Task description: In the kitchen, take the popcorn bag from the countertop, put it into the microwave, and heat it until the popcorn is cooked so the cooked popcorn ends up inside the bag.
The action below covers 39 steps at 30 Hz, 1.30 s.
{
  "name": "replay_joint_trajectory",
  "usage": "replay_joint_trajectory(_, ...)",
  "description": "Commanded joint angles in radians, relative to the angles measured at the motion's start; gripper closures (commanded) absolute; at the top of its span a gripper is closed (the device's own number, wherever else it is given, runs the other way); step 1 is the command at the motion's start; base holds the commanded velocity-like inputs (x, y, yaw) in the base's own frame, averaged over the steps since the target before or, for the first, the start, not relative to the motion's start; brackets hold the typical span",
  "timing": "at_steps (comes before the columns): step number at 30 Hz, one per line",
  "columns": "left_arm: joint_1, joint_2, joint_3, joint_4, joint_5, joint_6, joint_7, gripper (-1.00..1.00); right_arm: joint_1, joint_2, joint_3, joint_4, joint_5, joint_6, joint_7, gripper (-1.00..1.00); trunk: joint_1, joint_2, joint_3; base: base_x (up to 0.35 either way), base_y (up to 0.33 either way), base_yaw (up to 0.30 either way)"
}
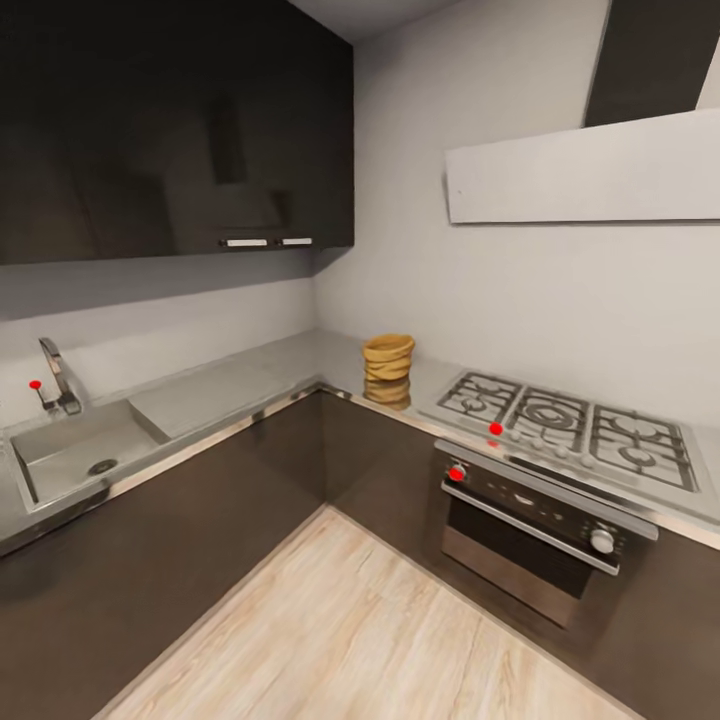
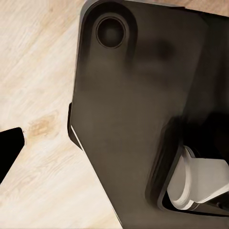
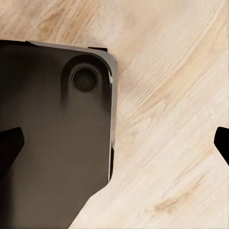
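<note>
The mustard-tan popcorn bag [image 1: 388, 357] stands upright on the grey steel countertop [image 1: 300, 362], in the corner just left of the gas hob [image 1: 566, 426]. Its rolled rim faces up, and the popcorn inside is hidden. The microwave is out of view. In the right wrist view my right gripper [image 3: 114, 143] is open, one dark fingertip [image 3: 9, 143] at each side edge, over the wooden floor and my dark base [image 3: 52, 152]. The left gripper [image 2: 114, 143] hangs over my base [image 2: 129, 119]; one fingertip [image 2: 9, 145] sits far out at the edge, so it reads as open.
The worktop runs in an L. A sink [image 1: 70, 450] with a faucet [image 1: 58, 378] is on the left run. A steel built-in oven [image 1: 530, 535] sits under the hob, with a hood [image 1: 590, 170] above. Dark upper cabinets [image 1: 170, 130] hang at left. Light wooden floor [image 1: 340, 630] lies ahead.
</note>
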Motion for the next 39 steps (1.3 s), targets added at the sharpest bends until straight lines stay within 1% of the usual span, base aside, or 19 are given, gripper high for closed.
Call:
replay_joint_trajectory(1,0.0,0.0,0.005,-0.002,0.001,-0.001,0.0,-1.0,0.0,0.0,0.004,-0.001,0.001,-0.003,-0.002,-1.0,0.001,-0.001,-0.001,0.156,0.276,0.0)
replay_joint_trajectory(4,0.0,0.001,0.005,-0.002,0.001,-0.001,0.0,-1.0,0.0,0.0,0.005,-0.015,0.002,-0.004,-0.002,-1.0,0.001,-0.001,-0.001,0.156,0.276,0.0)
replay_joint_trajectory(6,0.0,0.005,0.006,-0.002,0.001,-0.002,0.0,-1.0,0.0,-0.002,0.006,-0.058,0.002,-0.003,-0.003,-1.0,0.001,-0.001,-0.001,0.158,0.276,0.0)
replay_joint_trajectory(9,0.0,0.024,0.007,-0.002,0.001,-0.002,0.001,-1.0,0.0,-0.004,0.006,-0.099,0.002,-0.003,-0.003,-1.0,0.001,-0.001,-0.001,0.181,0.27,0.0)
replay_joint_trajectory(12,0.0,0.031,0.014,-0.002,0.001,0.006,0.001,-1.0,0.0,-0.006,0.006,-0.128,0.003,-0.003,-0.003,-1.0,0.001,-0.001,-0.001,0.194,0.267,0.0)
replay_joint_trajectory(15,0.0,0.041,0.019,-0.002,0.001,0.011,0.001,-1.0,0.0,-0.007,0.006,-0.196,0.004,-0.003,-0.004,-1.0,0.001,-0.001,-0.001,0.214,0.266,0.0)
replay_joint_trajectory(17,0.0,0.048,0.021,-0.002,0.001,0.012,0.001,-1.0,0.0,-0.009,0.006,-0.294,0.004,-0.003,-0.004,-1.0,0.001,-0.001,-0.001,0.23,0.265,0.0)
replay_joint_trajectory(20,0.0,0.051,0.021,-0.002,0.001,0.011,0.0,-1.0,0.0,-0.013,0.005,-0.5,0.004,-0.002,-0.011,-1.0,0.001,-0.001,-0.001,0.234,0.265,0.0)
replay_joint_trajectory(26,0.0,0.05,0.02,-0.002,0.001,0.003,0.0,-1.0,0.0,-0.017,-0.002,-0.991,0.003,0.006,-0.072,-1.0,0.001,-0.001,-0.001,0.239,0.255,0.0)
replay_joint_trajectory(27,0.0,0.05,0.02,-0.002,0.001,0.002,0.0,-1.0,0.0,-0.017,-0.003,-1.14,0.003,0.012,-0.086,-1.0,0.001,-0.001,-0.001,0.207,0.197,0.0)
replay_joint_trajectory(28,0.0,0.05,0.019,-0.002,0.001,0.001,0.0,-1.0,0.0,-0.017,-0.004,-1.211,0.003,0.022,-0.091,-1.0,0.001,-0.001,-0.001,0.17,0.163,0.0)
replay_joint_trajectory(30,0.0,0.049,0.02,-0.002,0.001,0.0,0.0,-1.0,0.0,-0.017,-0.004,-1.333,0.002,0.079,-0.102,-1.0,0.001,-0.001,-0.001,0.095,0.091,0.0)
replay_joint_trajectory(31,0.0,0.048,0.02,-0.002,0.001,-0.001,0.001,-1.0,-0.006,-0.017,-0.005,-1.409,0.001,0.174,-0.127,-1.0,0.001,-0.001,-0.001,0.03,0.029,0.0)
replay_joint_trajectory(33,0.0,0.046,0.02,-0.002,0.001,-0.001,0.001,-1.0,-0.054,-0.017,-0.005,-1.442,0.001,0.261,-0.16,-1.0,0.001,-0.001,-0.001,0.016,0.015,0.0)
replay_joint_trajectory(34,0.0,0.045,0.021,-0.002,0.001,-0.001,0.001,-1.0,-0.158,-0.017,-0.005,-1.457,0.001,0.328,-0.184,-1.0,0.001,-0.001,-0.001,0.004,0.004,0.0)
replay_joint_trajectory(35,0.0,0.044,0.021,-0.002,0.001,0.0,0.001,-1.0,-0.228,-0.017,-0.005,-1.461,0.001,0.379,-0.19,-1.0,0.001,-0.001,-0.001,0.002,0.002,0.0)
replay_joint_trajectory(37,0.0,0.044,0.021,-0.002,0.001,0.005,0.001,-1.0,-0.316,-0.017,-0.005,-1.463,0.001,0.469,-0.197,-1.0,-0.003,0.006,0.002,0.001,0.001,0.0)
replay_joint_trajectory(38,0.0,0.044,0.021,-0.002,0.001,0.008,0.001,-1.0,-0.386,-0.017,-0.005,-1.464,0.001,0.544,-0.201,-1.0,-0.007,0.013,0.005,0.0,0.0,0.0)
replay_joint_trajectory(39,0.0,0.044,0.021,-0.002,0.001,0.009,0.001,-1.0,-0.434,-0.017,-0.005,-1.464,0.001,0.595,-0.203,-1.0,-0.011,0.02,0.009,0.0,0.0,0.0)
